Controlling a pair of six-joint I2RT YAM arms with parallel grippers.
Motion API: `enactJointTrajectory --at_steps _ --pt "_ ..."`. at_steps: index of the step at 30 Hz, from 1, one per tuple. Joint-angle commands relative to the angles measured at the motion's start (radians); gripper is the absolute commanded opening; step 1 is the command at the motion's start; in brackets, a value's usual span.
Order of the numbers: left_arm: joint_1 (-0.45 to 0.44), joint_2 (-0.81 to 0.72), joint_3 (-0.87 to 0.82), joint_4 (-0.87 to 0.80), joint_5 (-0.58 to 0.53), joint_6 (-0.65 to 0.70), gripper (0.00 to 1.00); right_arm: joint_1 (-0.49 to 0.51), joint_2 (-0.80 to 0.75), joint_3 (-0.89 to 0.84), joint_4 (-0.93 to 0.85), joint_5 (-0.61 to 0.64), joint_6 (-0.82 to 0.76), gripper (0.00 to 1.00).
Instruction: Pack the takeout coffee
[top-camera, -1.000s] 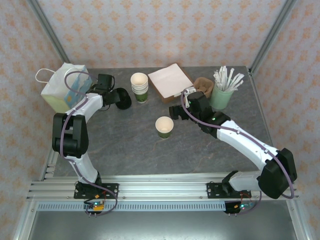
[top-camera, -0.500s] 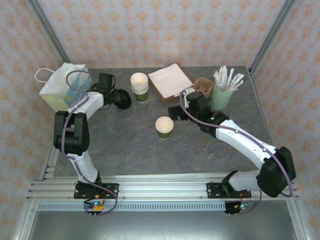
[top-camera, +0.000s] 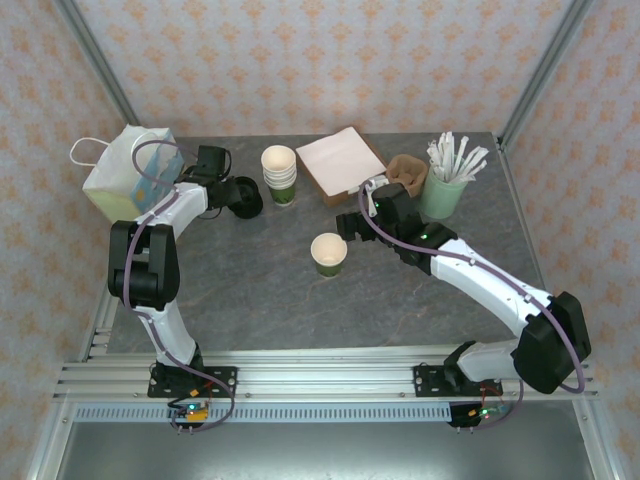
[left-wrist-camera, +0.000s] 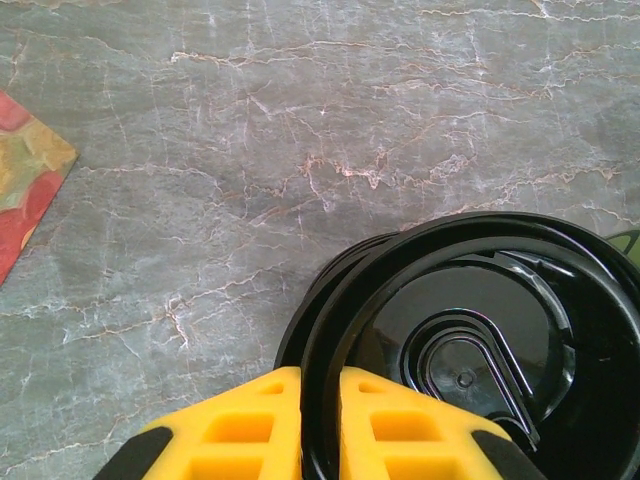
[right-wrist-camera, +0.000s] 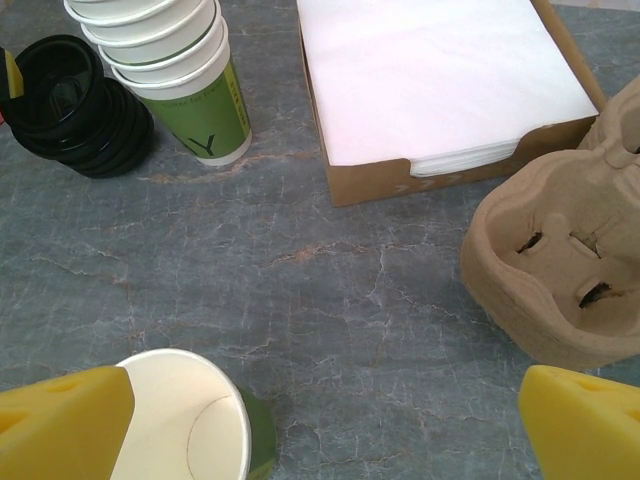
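Right end effector hung wide open just right of the lidless coffee cup, which stood upright in the middle of the desk. Far left, the left end effector pinched the rim of the top black lid on a lid stack, between the paper bag and the stacked cups.

A stack of lidless cups is set beside a box of white napkins. A pulp cup carrier is placed between that box and a holder of straws.
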Motion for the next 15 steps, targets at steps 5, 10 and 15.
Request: enactJointTrajectory --at_steps 5,10,15 --pt "0.005 -0.105 -0.012 -0.001 0.029 -0.01 0.15 0.006 -0.016 0.023 -0.01 -0.004 0.017 0.99" --pt "-0.037 -0.255 -0.082 0.023 0.018 -0.037 0.15 0.006 -0.037 0.055 -0.027 -0.078 0.042 0.99" --pt "-0.136 -0.469 -0.205 0.046 -0.072 -0.058 0.15 0.006 -0.015 0.13 -0.048 -0.288 0.113 0.99"
